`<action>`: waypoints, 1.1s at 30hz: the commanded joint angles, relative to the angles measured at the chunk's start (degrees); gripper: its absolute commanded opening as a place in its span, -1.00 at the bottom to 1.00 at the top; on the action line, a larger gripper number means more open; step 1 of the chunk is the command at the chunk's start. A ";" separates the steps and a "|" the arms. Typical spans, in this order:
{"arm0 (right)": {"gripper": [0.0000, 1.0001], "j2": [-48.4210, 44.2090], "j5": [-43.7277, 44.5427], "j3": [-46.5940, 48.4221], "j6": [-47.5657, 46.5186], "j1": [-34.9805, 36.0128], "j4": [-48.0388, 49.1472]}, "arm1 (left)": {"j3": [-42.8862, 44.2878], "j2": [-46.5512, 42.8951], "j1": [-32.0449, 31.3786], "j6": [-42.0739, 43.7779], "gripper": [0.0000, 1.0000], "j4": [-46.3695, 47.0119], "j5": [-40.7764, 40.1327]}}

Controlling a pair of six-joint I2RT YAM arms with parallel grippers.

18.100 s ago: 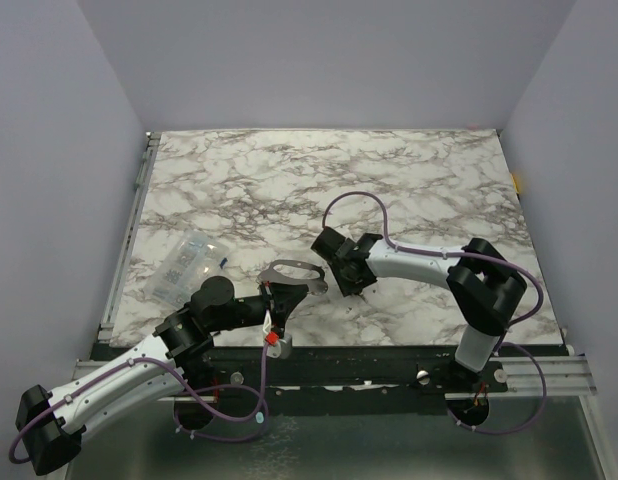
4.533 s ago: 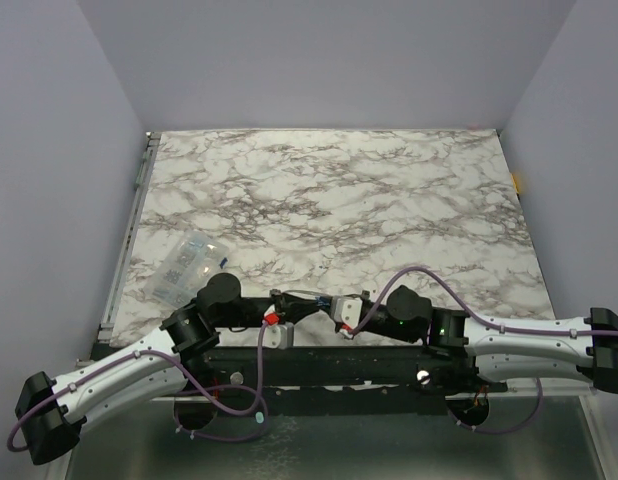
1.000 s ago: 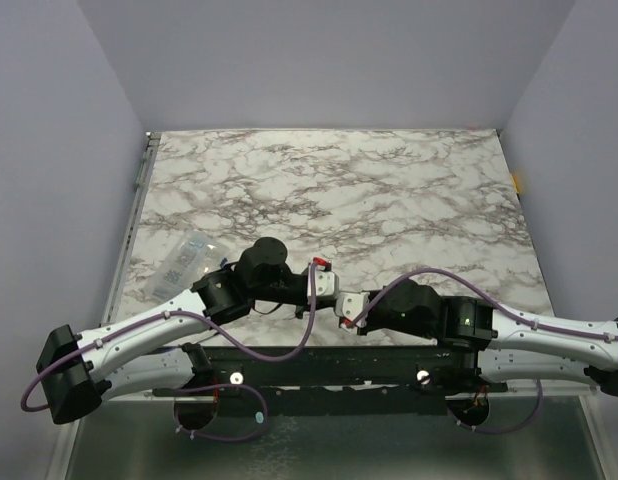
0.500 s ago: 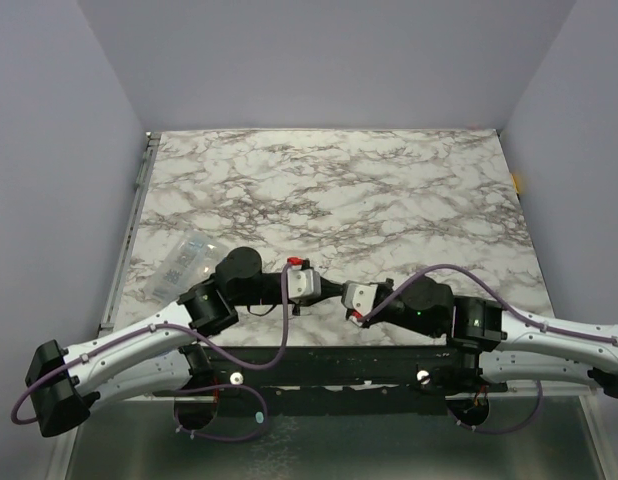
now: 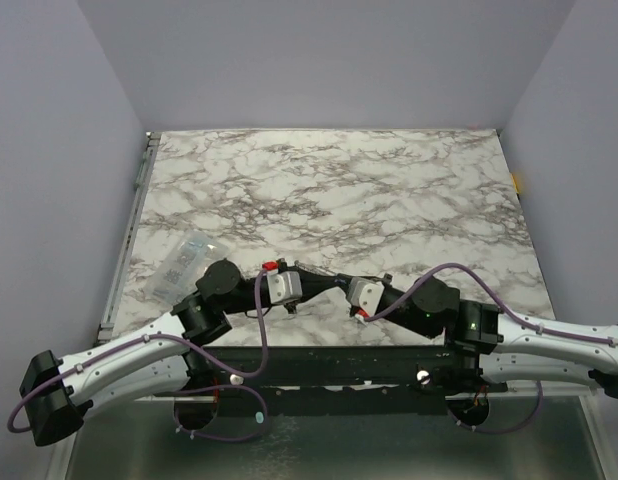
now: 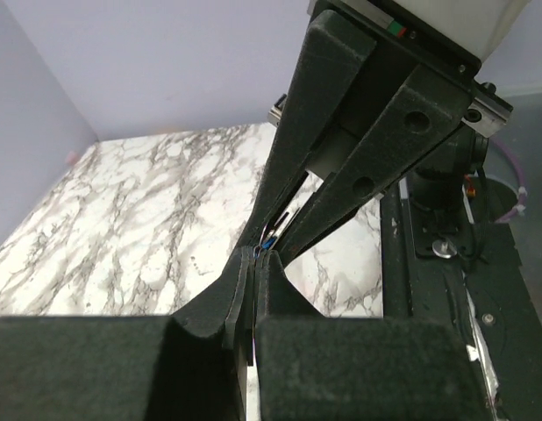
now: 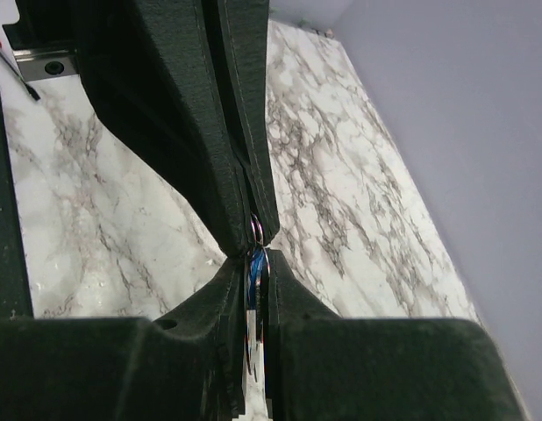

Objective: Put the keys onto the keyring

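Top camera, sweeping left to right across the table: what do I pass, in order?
clear plastic packet → left gripper → right gripper. The two grippers meet tip to tip near the table's front edge.

Probably a lab test cell: marble-patterned table (image 5: 389,180) boxed in by plain lilac walls (image 5: 319,60).

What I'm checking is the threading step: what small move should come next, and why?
Probably nudge the right hand slightly toward the left hand, pushing the blue key onto the keyring. Both hands are shut and meet tip to tip; the key's end sits right at the thin loop pinched by the left hand, and I cannot tell that it is threaded yet.
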 commanded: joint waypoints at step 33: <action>-0.99 -1.02 -1.40 -4.53 -0.95 0.42 26.85 | -10.29 -2.62 5.49 -14.86 -0.59 30.56 -0.38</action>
